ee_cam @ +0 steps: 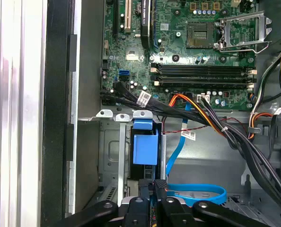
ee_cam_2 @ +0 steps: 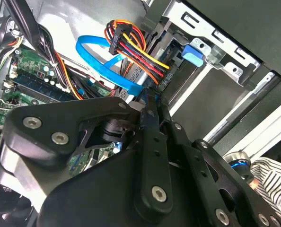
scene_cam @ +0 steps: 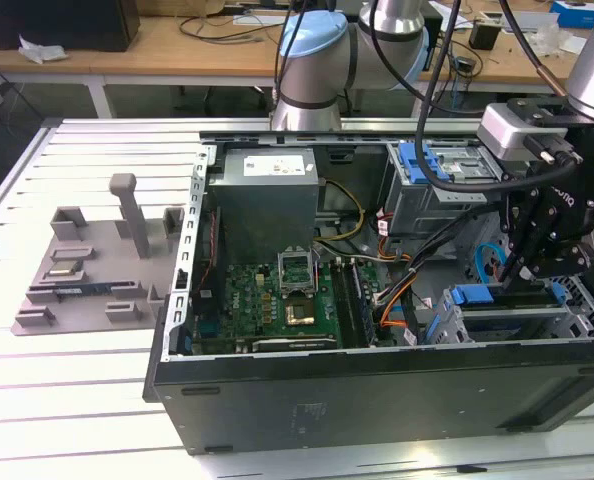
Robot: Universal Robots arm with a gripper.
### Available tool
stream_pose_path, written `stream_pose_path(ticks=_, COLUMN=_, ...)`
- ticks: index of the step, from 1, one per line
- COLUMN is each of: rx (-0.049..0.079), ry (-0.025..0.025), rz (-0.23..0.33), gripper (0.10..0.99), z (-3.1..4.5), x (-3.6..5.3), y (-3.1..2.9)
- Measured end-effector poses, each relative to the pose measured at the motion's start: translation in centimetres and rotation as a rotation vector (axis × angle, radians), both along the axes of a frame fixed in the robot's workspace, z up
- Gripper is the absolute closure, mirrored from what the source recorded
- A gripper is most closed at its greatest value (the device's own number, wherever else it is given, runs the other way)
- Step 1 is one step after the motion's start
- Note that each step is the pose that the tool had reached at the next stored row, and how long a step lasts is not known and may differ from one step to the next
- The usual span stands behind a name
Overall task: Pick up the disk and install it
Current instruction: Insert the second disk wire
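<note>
Over on the exterior view's right, the black gripper [scene_cam: 522, 272] hangs low inside the open computer case [scene_cam: 377, 390], which lies on its side on the slatted table [scene_cam: 77, 400]. Right under the gripper sits the disk [scene_cam: 507, 300], standing on edge in the metal cage [scene_cam: 457, 325] by the case's near wall. I can see its blue plastic end and a dark strip of its side. A grey power box [scene_cam: 267, 200] and a green board [scene_cam: 277, 300] fill the middle of the case. A grey holder tray [scene_cam: 97, 270] rests on the table at the exterior view's left.

From the second wrist view, the gripper's black links [ee_cam_2: 150, 156] are pressed close together, pointing down beside a blue ribbon cable [ee_cam_2: 102, 66] and a bunch of red, yellow and black wires [ee_cam_2: 136, 47].

From the first wrist view, the disk's blue front [ee_cam: 144, 146] sits in the cage opening, and the jaws [ee_cam: 154, 189] look shut on its edge.
</note>
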State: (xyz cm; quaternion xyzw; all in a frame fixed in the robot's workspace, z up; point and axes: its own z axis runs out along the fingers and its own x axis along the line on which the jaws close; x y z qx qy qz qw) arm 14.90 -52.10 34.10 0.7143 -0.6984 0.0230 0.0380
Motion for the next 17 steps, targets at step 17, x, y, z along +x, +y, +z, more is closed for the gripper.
stream_pose_path(ticks=17, rx=-0.004, ry=-0.0004, rz=0.0, gripper=0.98, z=3.0, x=0.01, y=0.45)
